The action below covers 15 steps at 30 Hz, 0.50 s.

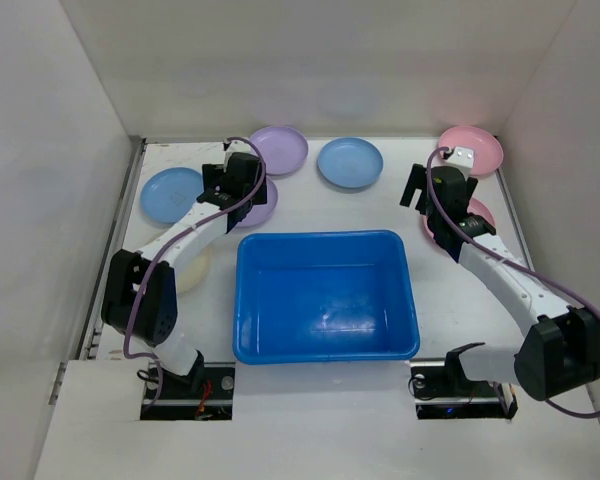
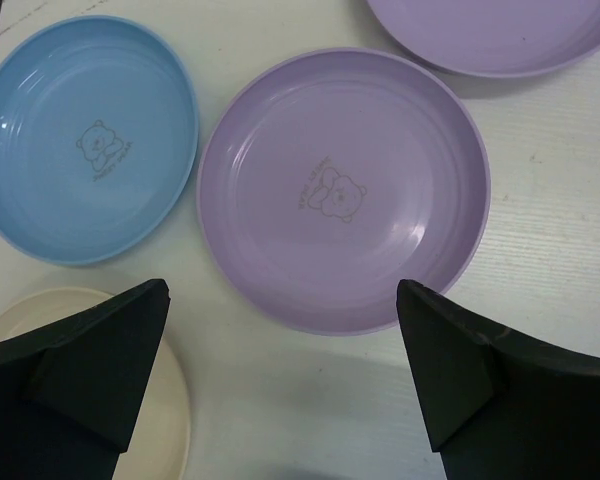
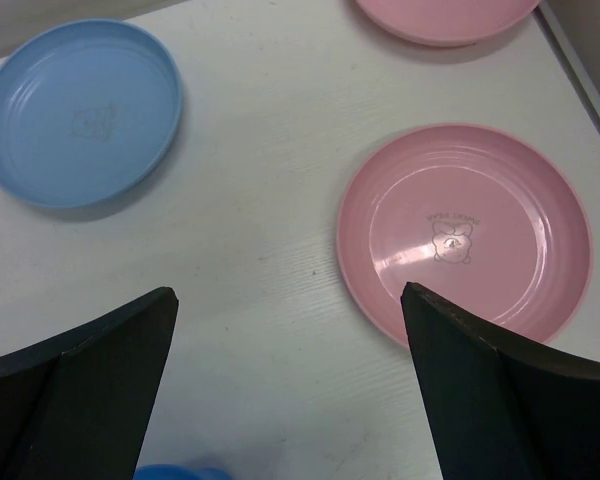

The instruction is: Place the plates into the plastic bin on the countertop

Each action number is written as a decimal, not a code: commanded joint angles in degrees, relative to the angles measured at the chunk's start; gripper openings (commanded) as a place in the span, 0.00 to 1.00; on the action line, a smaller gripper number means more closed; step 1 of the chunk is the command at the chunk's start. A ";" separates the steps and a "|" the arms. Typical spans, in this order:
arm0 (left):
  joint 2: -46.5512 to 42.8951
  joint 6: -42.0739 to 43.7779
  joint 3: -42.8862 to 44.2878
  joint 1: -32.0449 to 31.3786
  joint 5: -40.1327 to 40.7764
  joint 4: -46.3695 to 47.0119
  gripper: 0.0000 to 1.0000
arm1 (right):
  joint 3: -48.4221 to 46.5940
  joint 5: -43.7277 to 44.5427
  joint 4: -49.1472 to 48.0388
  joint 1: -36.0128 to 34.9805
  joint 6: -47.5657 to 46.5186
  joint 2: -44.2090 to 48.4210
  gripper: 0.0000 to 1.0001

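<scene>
Overhead, the plastic bin [image 1: 325, 300] sits on the countertop [image 1: 420, 200], the plates [image 1: 350, 162] lying around it from 9 to 3 o'clock; left wrist: the left gripper [image 2: 282, 290], jaws released, hangs over a lilac plate [image 2: 343, 190] at 12 o'clock; right wrist: the right gripper [image 3: 288, 290], jaws likewise apart, with a pink plate [image 3: 465, 232] at 2 o'clock.

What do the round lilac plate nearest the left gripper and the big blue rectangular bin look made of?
The round lilac plate looks like moulded plastic, probably semi-matte: even colour, soft broad highlights, faint concentric rings. The big blue rectangular bin also looks plastic, somewhat glossier: uniform saturated colour, rounded corners, a glare patch on its floor.
</scene>
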<state>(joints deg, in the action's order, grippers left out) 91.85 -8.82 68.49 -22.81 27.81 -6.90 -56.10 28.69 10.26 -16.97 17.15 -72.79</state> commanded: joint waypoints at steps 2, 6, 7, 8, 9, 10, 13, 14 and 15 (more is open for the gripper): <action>-3.08 1.26 -0.02 -0.26 -0.04 1.01 1.00 | -0.42 1.37 -0.33 -0.56 -0.01 1.78 1.00; -3.61 1.52 -0.99 -0.35 -0.13 1.45 1.00 | -0.68 1.37 1.16 -0.65 -0.01 0.90 1.00; -3.79 1.70 -1.25 -0.52 -0.30 1.53 1.00 | -0.59 1.37 1.25 -1.08 0.17 0.90 1.00; -3.87 2.05 -1.43 -0.53 -0.30 1.53 1.00 | -0.33 1.37 0.99 -1.44 0.25 1.16 1.00; -3.96 2.57 -1.60 -0.61 -0.22 1.62 1.00 | 0.02 1.46 0.64 -1.70 0.43 1.77 1.00; -4.05 2.93 -1.78 -0.61 -0.22 1.62 1.00 | 0.28 1.29 0.29 -1.88 1.04 2.39 1.00; -5.45 4.86 -3.09 -0.70 -0.48 1.97 1.00 | 0.81 -1.34 -0.51 -1.97 2.28 4.32 1.00; -6.07 5.47 -3.53 -0.70 -0.74 1.97 1.00 | 0.29 -3.35 0.19 -1.27 1.93 4.24 1.00; -6.86 5.91 -4.15 -0.53 -1.35 2.32 1.00 | -0.24 -5.46 1.33 -0.48 1.49 3.72 1.00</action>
<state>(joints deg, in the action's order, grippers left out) 89.69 -5.56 65.52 -23.18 27.20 -5.85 -55.16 27.07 11.60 -18.39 18.06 -70.63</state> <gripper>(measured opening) 0.997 0.999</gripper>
